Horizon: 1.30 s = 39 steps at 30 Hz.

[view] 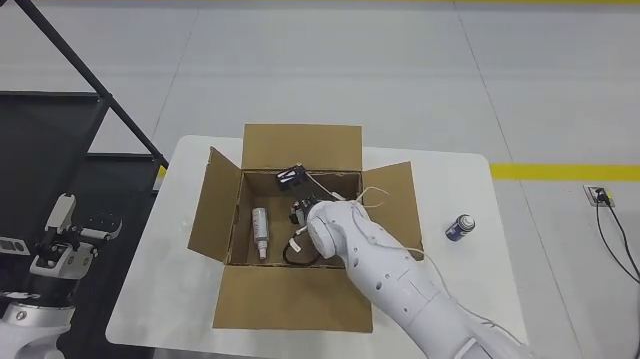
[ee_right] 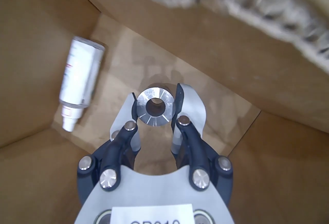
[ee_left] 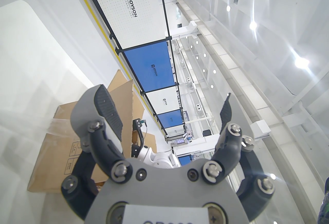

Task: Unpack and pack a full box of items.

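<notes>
An open cardboard box [view: 230, 204] sits on the white table [view: 450, 279]. My right gripper [ee_right: 155, 105] is down inside the box, shut on a metal cylinder [ee_right: 155, 107] with a hole through its end. A white spray bottle [view: 260, 231] [ee_right: 78, 78] lies flat on the box floor beside it. The black camera mount on my right arm is near the box's far wall. From the top view, the right arm [view: 370, 259] leans over the box interior. My left gripper [ee_left: 164, 112] is off the table's left side, open and holding nothing, pointing up toward the ceiling.
A small blue can [view: 459, 227] stands on the table to the right of the box. All box flaps [view: 300, 144] are folded outward. A black frame [view: 80, 89] stands left of the table. Bare tabletop lies right of the box.
</notes>
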Tool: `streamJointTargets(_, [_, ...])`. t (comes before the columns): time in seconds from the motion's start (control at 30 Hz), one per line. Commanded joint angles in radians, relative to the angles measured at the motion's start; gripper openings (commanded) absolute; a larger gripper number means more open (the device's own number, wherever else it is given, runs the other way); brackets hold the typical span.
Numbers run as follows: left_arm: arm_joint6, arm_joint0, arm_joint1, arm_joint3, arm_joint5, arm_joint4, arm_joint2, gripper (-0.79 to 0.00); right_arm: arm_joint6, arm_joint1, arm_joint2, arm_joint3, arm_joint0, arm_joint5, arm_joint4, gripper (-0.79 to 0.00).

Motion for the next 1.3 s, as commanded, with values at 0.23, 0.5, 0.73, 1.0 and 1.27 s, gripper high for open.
streamJointTargets(0.23, [0.000, 0.000, 0.000, 0.000, 0.000, 0.000, 0.000, 0.000, 0.176, 0.116, 0.136, -0.730, -0.344, 0.063, -0.357, -0.785])
streamJointTargets(0.5, [0.000, 0.000, 0.000, 0.000, 0.000, 0.000, 0.000, 0.000, 0.308, 0.192, 0.372, -1.400, -0.766, 0.082, -0.721, -0.785])
streamJointTargets(0.73, [0.000, 0.000, 0.000, 0.000, 0.000, 0.000, 0.000, 0.000, 0.162, 0.214, 0.683, -1.489, -1.090, 0.111, -0.532, -0.785])
streamJointTargets(1.0, [0.000, 0.000, 0.000, 0.000, 0.000, 0.000, 0.000, 0.000, 0.136, 0.226, 0.918, -1.220, -1.105, 0.012, -0.250, -0.785])
streamJointTargets(1.27, [0.000, 0.000, 0.000, 0.000, 0.000, 0.000, 0.000, 0.000, 0.084, 0.237, 0.968, -1.007, -1.002, -0.024, -0.212, -0.785])
